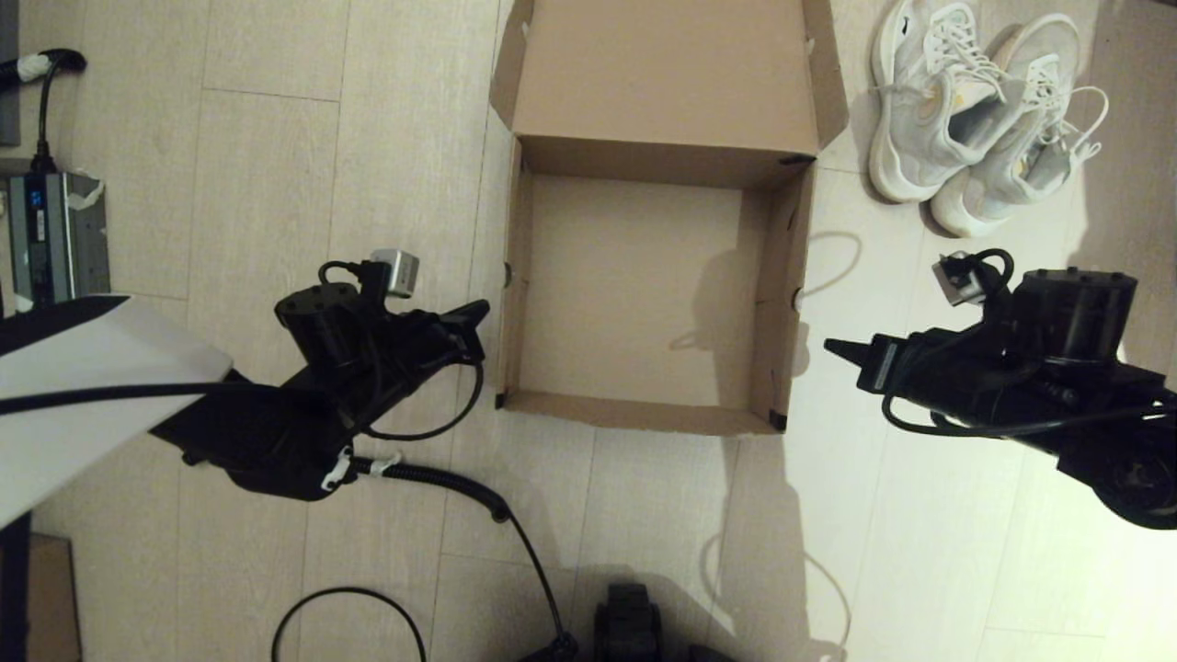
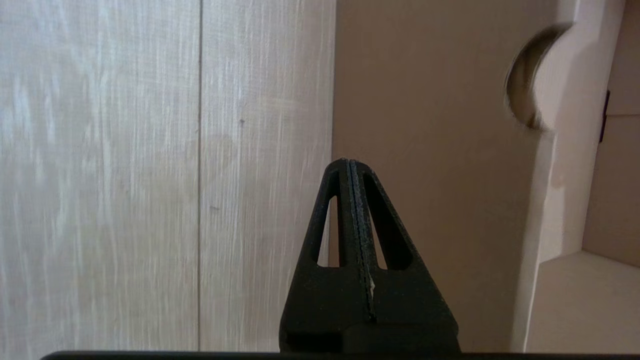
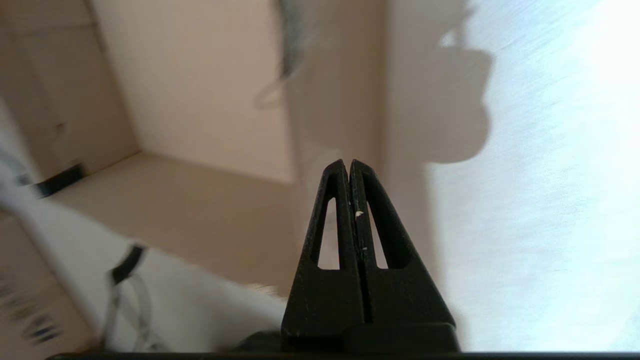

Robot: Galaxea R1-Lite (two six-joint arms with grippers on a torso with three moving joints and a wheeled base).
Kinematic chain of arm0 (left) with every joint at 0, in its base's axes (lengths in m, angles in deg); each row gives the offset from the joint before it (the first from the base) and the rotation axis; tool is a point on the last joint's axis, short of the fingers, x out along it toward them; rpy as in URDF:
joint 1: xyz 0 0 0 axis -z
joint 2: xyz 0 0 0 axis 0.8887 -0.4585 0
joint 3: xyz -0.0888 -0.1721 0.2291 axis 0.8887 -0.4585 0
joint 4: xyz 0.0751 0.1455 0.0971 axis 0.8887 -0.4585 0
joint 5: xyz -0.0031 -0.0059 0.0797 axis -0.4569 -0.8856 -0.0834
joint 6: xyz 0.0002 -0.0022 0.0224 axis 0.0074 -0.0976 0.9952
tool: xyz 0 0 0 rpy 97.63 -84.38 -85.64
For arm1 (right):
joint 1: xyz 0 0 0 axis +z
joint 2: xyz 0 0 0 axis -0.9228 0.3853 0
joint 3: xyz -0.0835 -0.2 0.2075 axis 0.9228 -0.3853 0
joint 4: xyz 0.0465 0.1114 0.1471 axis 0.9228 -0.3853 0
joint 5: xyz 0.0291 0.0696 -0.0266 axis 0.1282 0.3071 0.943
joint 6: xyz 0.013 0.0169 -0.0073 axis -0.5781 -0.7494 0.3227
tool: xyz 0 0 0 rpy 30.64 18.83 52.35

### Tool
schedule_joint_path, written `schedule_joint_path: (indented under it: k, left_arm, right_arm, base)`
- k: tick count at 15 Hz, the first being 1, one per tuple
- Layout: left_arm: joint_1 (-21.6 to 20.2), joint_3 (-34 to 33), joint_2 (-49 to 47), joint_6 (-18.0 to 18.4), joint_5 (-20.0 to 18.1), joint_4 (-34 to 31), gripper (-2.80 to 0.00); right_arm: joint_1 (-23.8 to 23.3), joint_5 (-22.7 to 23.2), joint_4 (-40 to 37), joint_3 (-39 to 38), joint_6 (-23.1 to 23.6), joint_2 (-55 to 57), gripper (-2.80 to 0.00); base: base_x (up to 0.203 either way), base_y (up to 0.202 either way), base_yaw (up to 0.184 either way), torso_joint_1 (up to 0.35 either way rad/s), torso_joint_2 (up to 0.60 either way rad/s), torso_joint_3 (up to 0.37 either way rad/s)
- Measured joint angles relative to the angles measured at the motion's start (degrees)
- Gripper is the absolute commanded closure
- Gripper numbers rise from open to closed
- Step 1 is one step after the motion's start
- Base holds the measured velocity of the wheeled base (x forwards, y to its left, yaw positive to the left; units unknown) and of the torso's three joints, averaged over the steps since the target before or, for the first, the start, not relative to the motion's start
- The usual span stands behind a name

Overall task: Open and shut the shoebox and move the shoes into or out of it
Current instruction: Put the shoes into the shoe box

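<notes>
The brown cardboard shoebox (image 1: 515, 276) stands open on the floor in the head view, its lid (image 1: 662, 64) folded back at the far side, and its inside is empty. Both white sneakers (image 1: 975, 110) lie side by side on the floor to the box's far right. My left gripper (image 1: 483, 308) is shut and empty, its tip just outside the box's left wall (image 2: 425, 150). Beside the box's right wall (image 3: 340, 100), a short way off, my right gripper (image 1: 828, 348) is shut with nothing in it.
A grey power unit with cables (image 1: 55, 230) sits at the far left edge. Black cables (image 1: 441, 478) trail over the pale wood floor near me. A white robot cover (image 1: 83, 386) fills the left foreground.
</notes>
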Motion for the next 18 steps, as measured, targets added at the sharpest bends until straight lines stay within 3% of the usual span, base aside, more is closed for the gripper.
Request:
schedule_joint_path:
  k: [3, 6, 9, 12, 13, 18]
  left_arm:
    - [0.31, -0.71, 0.11, -0.01, -0.02, 0.22, 0.0]
    - [1.1, -0.77, 0.11, 0.03, 0.02, 0.31, 0.0]
    - [-0.05, -2.48, 0.53, 0.18, 0.8, 0.51, 0.0]
    - [-3.58, -7.58, 3.18, 0.44, 1.57, 2.35, 0.0]
    - [-4.64, -9.78, 4.82, 0.46, 1.66, 2.77, 0.0]
    - [-7.17, -19.61, 13.83, 0.66, 3.84, 3.1, 0.0]
  right_arm:
    - [-5.31, -0.17, -0.37, 1.45, 0.98, -1.99, 0.0]
    - [-10.68, -0.32, -1.49, 8.3, 1.18, -1.32, 0.0]
    - [-13.43, -2.39, -6.82, 20.56, 2.67, 1.31, 0.0]
    - [-14.25, -8.26, -16.46, 36.52, 7.19, 4.75, 0.0]
    - [-14.39, -9.93, -20.34, 42.05, 8.82, 6.0, -2.8]
    - [-15.63, -16.45, -34.22, 63.25, 13.16, 12.87, -2.8]
  base:
    - [0.0, 0.0, 0.0, 0.0, 0.0, 0.0]
    - [0.0, 0.0, 0.0, 0.0, 0.0, 0.0]
    - [0.0, 0.0, 0.0, 0.0, 0.0, 0.0]
    - [0.0, 0.0, 0.0, 0.0, 0.0, 0.0]
    - [0.0, 0.0, 0.0, 0.0, 0.0, 0.0]
    - [0.0, 0.0, 0.0, 0.0, 0.0, 0.0]
